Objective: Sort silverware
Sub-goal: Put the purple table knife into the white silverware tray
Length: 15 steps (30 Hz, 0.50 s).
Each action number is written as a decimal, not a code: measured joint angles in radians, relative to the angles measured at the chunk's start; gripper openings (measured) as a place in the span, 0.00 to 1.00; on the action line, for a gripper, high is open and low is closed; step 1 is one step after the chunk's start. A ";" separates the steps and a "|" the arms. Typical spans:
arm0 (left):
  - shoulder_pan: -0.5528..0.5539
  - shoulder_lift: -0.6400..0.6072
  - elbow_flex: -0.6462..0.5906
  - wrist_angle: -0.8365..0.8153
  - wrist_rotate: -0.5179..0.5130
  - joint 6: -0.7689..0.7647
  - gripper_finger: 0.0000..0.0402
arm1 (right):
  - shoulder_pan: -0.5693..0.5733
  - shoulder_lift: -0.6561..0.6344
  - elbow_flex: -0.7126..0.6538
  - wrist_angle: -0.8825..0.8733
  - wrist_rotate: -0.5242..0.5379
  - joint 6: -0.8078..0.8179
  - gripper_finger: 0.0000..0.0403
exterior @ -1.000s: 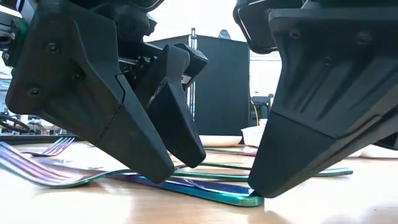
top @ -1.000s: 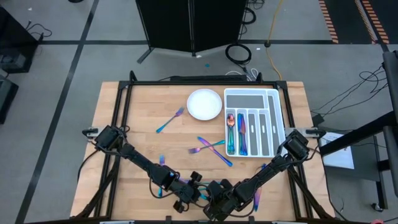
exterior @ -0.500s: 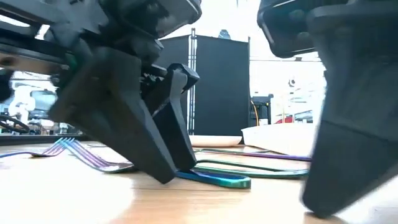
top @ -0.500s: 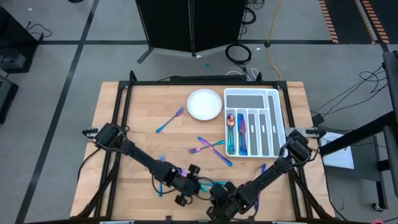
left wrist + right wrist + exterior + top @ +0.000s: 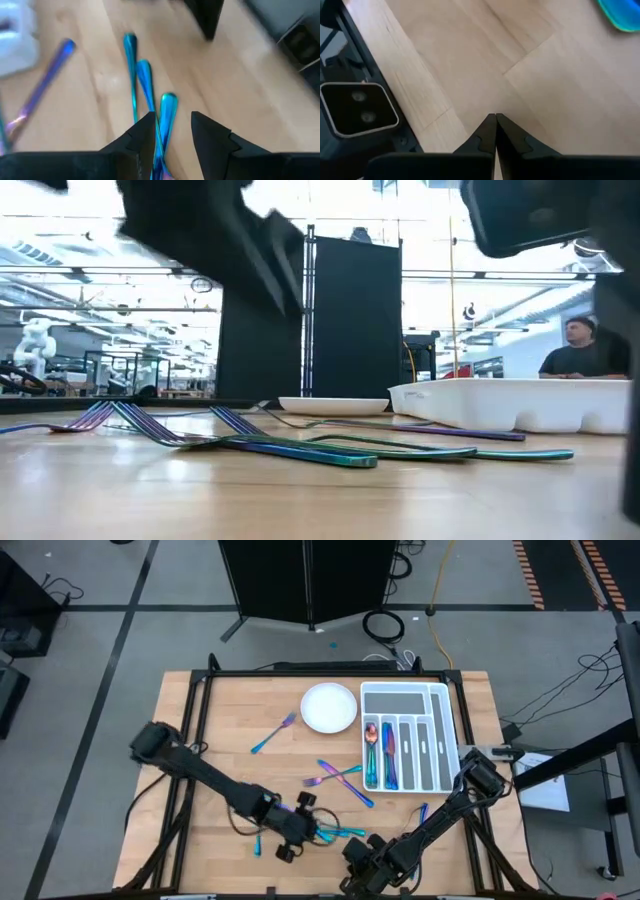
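- Silverware (image 5: 340,832) lies bunched near the bench's (image 5: 230,730) front edge, handles fanned; more pieces (image 5: 338,780) sit mid-bench, and some already fill the tray (image 5: 444,740), so sorting looks partly done.
- Left end effector (image 5: 170,131) rises above the bunched handles, fingers apart.
- Right end effector (image 5: 495,122), clenched and empty, waits at the front edge.

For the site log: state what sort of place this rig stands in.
Most likely a robotics lab or workshop hall, not a home. The wooden table stands on grey floor with cables trailing across it. The low view shows a high industrial ceiling, a black partition and a seated person.
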 joint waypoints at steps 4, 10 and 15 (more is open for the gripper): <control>0.014 -0.133 -0.097 -0.037 -0.036 -0.063 0.32 | 0.000 -0.002 0.000 -0.004 0.032 0.011 0.00; 0.042 -0.325 -0.383 0.007 -0.052 -0.232 0.32 | -0.037 -0.004 0.001 0.016 0.136 -0.009 0.00; 0.068 -0.369 -0.519 0.021 -0.064 -0.348 0.32 | -0.109 -0.003 0.001 0.079 0.154 -0.088 0.00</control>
